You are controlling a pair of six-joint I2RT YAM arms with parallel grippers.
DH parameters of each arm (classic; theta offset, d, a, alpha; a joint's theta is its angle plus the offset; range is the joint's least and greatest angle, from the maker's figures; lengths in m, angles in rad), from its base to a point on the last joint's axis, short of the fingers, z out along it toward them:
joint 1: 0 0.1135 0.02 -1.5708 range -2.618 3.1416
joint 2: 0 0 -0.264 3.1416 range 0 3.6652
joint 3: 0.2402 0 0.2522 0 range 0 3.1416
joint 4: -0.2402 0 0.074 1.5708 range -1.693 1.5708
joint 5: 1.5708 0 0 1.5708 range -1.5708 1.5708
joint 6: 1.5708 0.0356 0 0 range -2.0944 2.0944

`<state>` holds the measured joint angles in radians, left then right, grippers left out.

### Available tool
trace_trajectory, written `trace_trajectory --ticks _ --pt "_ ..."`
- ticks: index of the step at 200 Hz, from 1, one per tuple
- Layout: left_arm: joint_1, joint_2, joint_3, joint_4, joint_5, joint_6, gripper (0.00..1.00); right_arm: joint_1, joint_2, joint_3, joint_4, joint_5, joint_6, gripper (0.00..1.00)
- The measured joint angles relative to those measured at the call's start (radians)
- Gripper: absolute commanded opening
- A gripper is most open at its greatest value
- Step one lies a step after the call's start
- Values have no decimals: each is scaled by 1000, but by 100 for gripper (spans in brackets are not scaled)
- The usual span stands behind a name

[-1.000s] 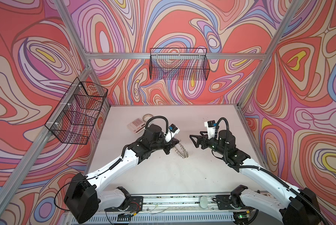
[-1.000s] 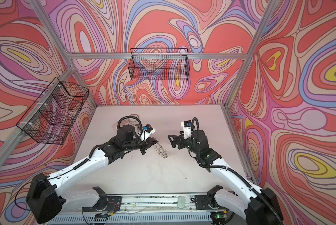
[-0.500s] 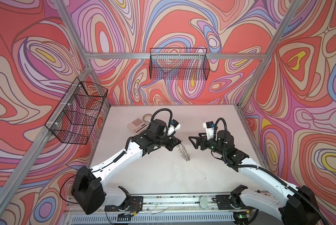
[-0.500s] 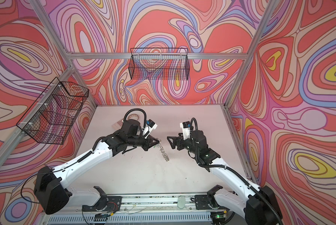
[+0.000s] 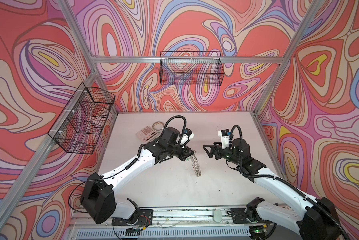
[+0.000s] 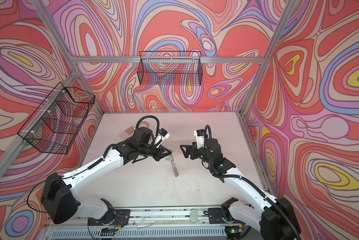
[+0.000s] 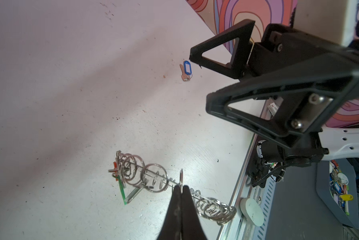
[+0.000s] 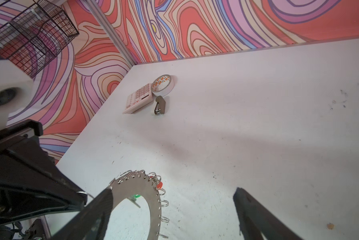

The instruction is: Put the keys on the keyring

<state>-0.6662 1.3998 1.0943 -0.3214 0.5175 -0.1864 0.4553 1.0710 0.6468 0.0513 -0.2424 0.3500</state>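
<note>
Left gripper [image 5: 192,154] closed tight, pinching the rim of the keyring [image 5: 195,166] at its fingertips. Same grip in both top views [image 6: 170,151]. The left wrist view shows the two fingers pressed together [image 7: 180,188] on the metal edge. Keyring [image 7: 153,179] hangs below the left gripper's tips, edge-on to the top views and lifted at the gripped end. Can't tell if its low end touches the table [image 5: 164,187].

Wire loops fringe the disc all round [image 8: 137,187]. A red-orange tagged key [image 8: 159,185] and a green tagged key [image 8: 136,196] sit at the keyring's far side from the left gripper's pinch. Both also show in the left wrist view, red-orange [image 7: 115,165], green [image 7: 122,189].

Right gripper [image 5: 206,151] jaws spread wide, holding nothing. It faces the left gripper's tips, near but apart, with the keyring between the two [image 6: 183,151]. No contact with the keyring in the top views.

Blue tagged key [image 7: 186,69] lies flat on the table on the right gripper's side, well apart from the left gripper and the keyring.

Behind the left gripper, toward the back wall, are a calculator [image 8: 139,98], a tape roll [image 8: 163,84] and a small grey stapler-like item [image 8: 159,105], close together and well apart from both grippers.
</note>
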Motion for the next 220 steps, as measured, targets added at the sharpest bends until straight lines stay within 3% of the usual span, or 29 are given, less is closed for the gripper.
trace_trajectory --ticks 44,91,146,186,220 --pt "0 -50 -97 112 42 32 0 -3 0 0 12 -89 -10 74" --pt "11 -111 -193 315 134 9 0 -2 24 2 69 -278 5 68" --pt "26 -115 -251 497 201 -47 0 -2 24 3 148 -447 48 43" --pt "26 -115 -281 607 234 -85 0 -3 24 0 193 -513 91 35" --pt "27 -115 -293 657 248 -107 0 -3 25 -4 236 -550 125 20"
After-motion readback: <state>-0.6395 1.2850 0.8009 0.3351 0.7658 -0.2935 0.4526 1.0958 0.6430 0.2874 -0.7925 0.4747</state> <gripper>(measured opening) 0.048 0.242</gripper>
